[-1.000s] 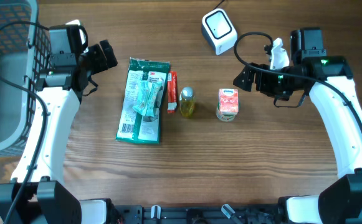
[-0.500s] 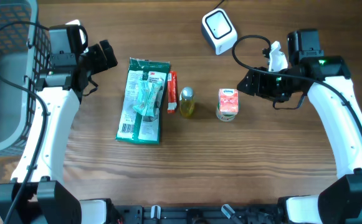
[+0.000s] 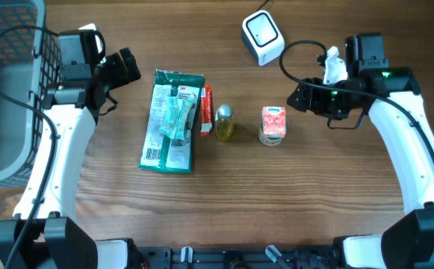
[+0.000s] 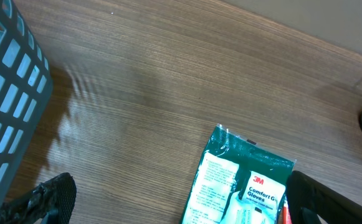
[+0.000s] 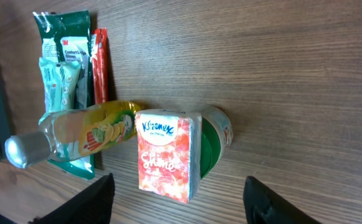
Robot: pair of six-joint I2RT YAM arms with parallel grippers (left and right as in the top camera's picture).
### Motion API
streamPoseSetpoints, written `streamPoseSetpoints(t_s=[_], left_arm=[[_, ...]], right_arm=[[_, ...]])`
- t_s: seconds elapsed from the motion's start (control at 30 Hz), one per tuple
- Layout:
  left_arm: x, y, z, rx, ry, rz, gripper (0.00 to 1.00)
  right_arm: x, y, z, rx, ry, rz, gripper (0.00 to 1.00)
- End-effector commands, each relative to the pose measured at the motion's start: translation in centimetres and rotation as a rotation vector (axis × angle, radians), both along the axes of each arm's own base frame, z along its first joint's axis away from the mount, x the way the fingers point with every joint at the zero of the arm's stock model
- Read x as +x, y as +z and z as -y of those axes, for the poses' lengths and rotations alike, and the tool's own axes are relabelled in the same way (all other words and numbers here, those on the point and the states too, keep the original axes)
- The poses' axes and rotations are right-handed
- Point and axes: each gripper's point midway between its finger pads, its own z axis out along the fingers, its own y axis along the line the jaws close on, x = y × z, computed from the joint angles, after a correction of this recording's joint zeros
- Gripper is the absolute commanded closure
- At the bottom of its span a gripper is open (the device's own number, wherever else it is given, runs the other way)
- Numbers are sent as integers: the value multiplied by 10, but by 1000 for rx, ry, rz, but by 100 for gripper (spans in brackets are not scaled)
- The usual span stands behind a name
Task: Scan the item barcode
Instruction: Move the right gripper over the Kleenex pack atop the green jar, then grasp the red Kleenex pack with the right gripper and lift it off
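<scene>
Pretty sure the item I'm after is the Kleenex pack [image 3: 273, 123]. It sits right of centre on the table [image 3: 314, 209], pink face showing, resting on top of a little green-topped tub [image 5: 213, 140]. No barcode on the faces I can see, so my guess is it's on the back or underside and I'll have to turn the pack once it's lifted.

The right gripper [image 3: 297, 97] hangs just beside the pack on its outer side. Its 2 fingers [image 5: 100, 199] are partly spread, a bit wider than the pack, with nothing between them. That looks like sizing up for a pinch across the pack's narrow sides. The tub could get dragged along if I go in too deep.

The scanner [image 3: 262, 33] is near, up toward the far edge, so it's a short carry.

Going left along the row there's a yellow bottle [image 3: 225, 123] standing upright, a red stick packet [image 3: 207, 110] and a green gloves package [image 3: 172, 123], all close together.

The left gripper [image 3: 125, 67] is parked next to the basket [image 3: 7, 90], jaws spread fully and holding nothing. Probably just keeping out of the way.
</scene>
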Motion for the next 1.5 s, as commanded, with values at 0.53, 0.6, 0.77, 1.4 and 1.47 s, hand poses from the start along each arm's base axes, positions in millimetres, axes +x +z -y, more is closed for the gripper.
streamPoseSetpoints(t_s=[0.53, 0.6, 0.77, 1.4, 1.47], left_arm=[[1, 3, -3, 13, 4, 8, 0], [1, 3, -3, 13, 4, 8, 0], [1, 3, -3, 13, 4, 8, 0], [1, 3, -3, 13, 4, 8, 0], [1, 3, -3, 13, 4, 8, 0]], right_arm=[[-23, -31, -17, -158, 46, -58, 54], [-24, -38, -16, -158, 30, -67, 57], [-23, -52, -18, -143, 25, -58, 62], [-24, -86, -25, -82, -26, -51, 86], [-24, -86, -25, -78, -26, -51, 87]])
